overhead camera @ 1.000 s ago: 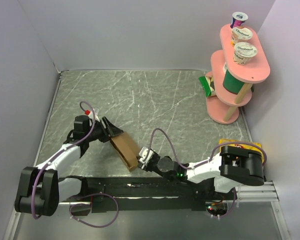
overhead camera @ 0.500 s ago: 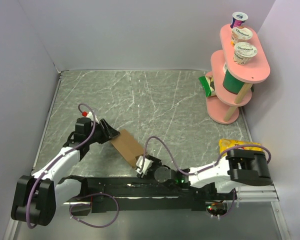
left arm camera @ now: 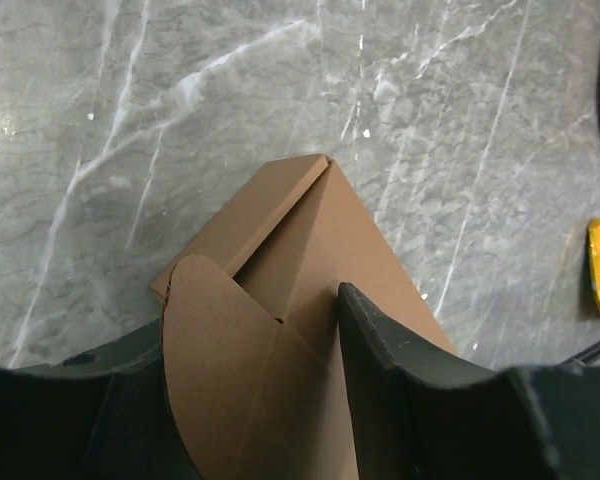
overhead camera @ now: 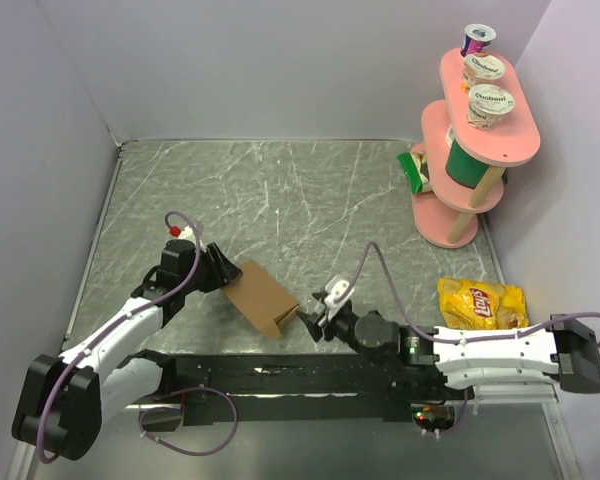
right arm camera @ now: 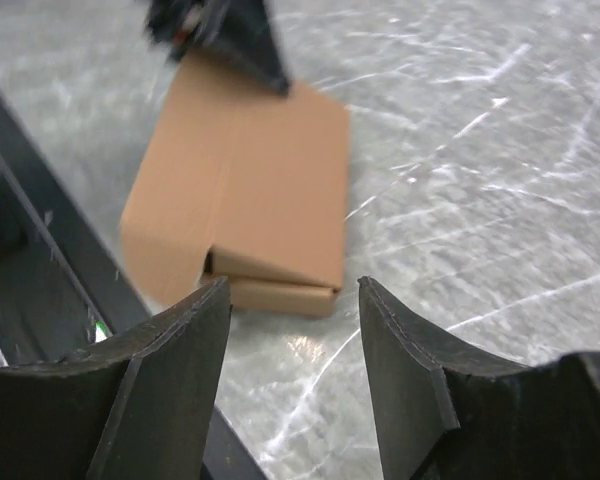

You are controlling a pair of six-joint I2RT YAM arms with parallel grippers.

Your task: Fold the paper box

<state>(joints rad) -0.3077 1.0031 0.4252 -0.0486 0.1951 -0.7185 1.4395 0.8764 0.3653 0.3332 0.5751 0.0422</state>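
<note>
The paper box (overhead camera: 265, 298) is a plain brown cardboard mailer, only partly folded shut, lying on the marble table near the front rail. My left gripper (overhead camera: 223, 272) is shut on its left end. In the left wrist view the box (left arm camera: 315, 235) runs between my fingers (left arm camera: 370, 350), with a rounded flap (left arm camera: 230, 370) covering the left finger. My right gripper (overhead camera: 315, 318) is open and empty, just off the box's right end and apart from it. In the right wrist view the box (right arm camera: 270, 180) lies ahead of my open gripper (right arm camera: 292, 292), a tucked side edge facing me.
A black rail (overhead camera: 280, 375) runs along the front edge, close to the box. A yellow chip bag (overhead camera: 480, 303) lies at the right. A pink three-tier stand (overhead camera: 475, 150) with yogurt cups, a green can and a green packet (overhead camera: 412, 170) stands at the back right.
The right gripper has drawn back to the right, off the box's end, and its arm has stretched out. The box has settled lower and flatter in the left gripper.
</note>
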